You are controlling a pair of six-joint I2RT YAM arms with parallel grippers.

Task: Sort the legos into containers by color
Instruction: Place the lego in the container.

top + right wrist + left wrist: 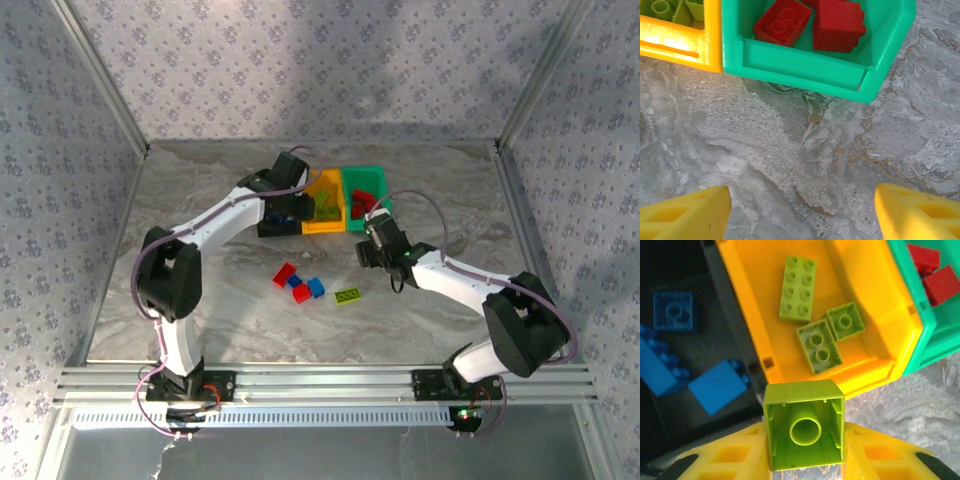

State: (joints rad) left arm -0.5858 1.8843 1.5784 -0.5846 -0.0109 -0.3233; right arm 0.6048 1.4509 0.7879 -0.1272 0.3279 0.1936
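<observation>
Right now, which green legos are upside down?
The yellow-green brick pinched in the left gripper and two of the three green bricks in the orange-yellow bin: their hollow undersides face the wrist camera, while the third brick in the bin shows studs.

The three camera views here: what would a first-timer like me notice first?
Most striking is the left gripper pinching a yellow-green brick by the near wall of the orange-yellow bin, which holds three like it. Blue bricks lie in the black bin on one side, red bricks in the green bin on the other, and loose bricks wait on the table.
</observation>
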